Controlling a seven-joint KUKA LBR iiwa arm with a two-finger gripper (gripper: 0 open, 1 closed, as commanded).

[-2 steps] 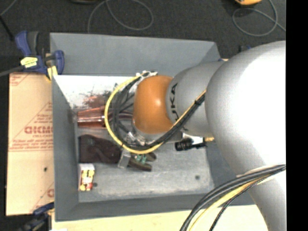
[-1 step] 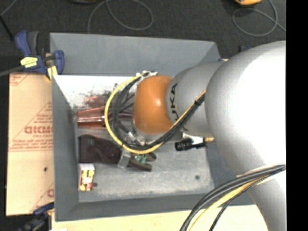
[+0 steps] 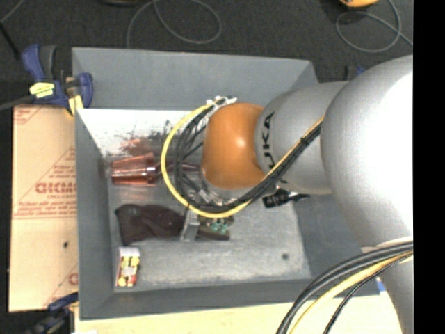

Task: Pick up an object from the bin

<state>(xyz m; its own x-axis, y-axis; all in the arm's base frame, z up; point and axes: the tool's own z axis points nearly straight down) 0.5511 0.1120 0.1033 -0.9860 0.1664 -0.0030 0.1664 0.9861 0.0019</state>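
Note:
My gripper (image 3: 190,227) is down near the bin floor in the middle, mostly hidden under the arm's orange cover. Its tip is at the right end of a dark maroon crumpled thing (image 3: 146,221) that lies flat on the floor; whether it touches is hidden. A small dark piece with a green edge (image 3: 217,229) sits just right of the tip. A red see-through cup (image 3: 134,169) lies on its side against the left wall, above the maroon thing.
A small yellow and red packet (image 3: 128,267) lies in the near left corner. The arm comes in from the right and covers the bin's far right part. Bare grey floor shows at the near right.

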